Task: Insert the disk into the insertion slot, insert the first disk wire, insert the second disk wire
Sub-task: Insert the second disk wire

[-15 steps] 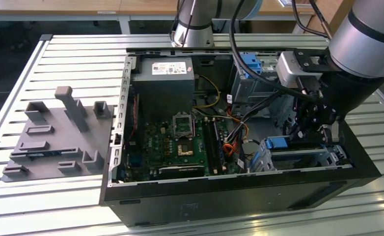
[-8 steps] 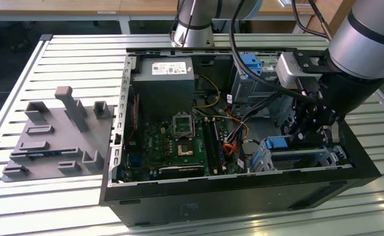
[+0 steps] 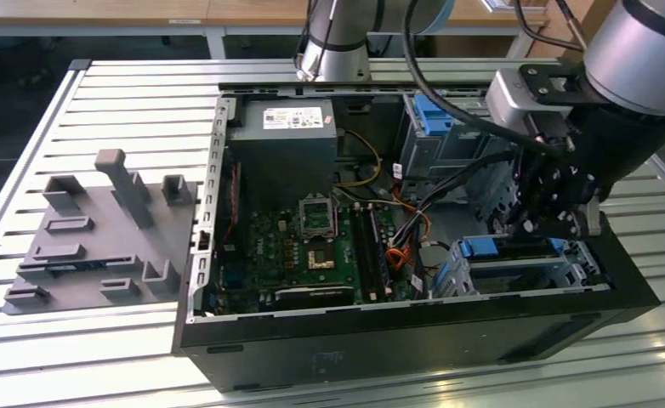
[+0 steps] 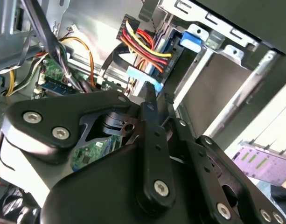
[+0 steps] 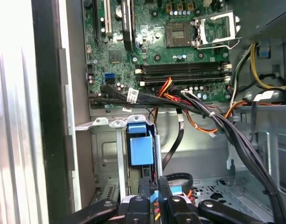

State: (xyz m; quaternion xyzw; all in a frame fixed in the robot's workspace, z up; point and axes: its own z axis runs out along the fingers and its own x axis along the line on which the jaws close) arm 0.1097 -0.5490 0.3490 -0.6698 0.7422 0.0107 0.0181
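Wire insertion under way at the low silver-grey perforated metal slot (image 3: 525,276).
My tool (image 4: 149,93) holds no connector; next I judge seating needs careful alignment.

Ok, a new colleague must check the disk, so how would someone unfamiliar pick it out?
Find the open black computer case on the slatted table. In its near corner on the exterior view's right, below the gripper, sits a low silver cage. The disk lies in it, edged by a bright blue frame, lower than the taller bay with a blue latch behind.
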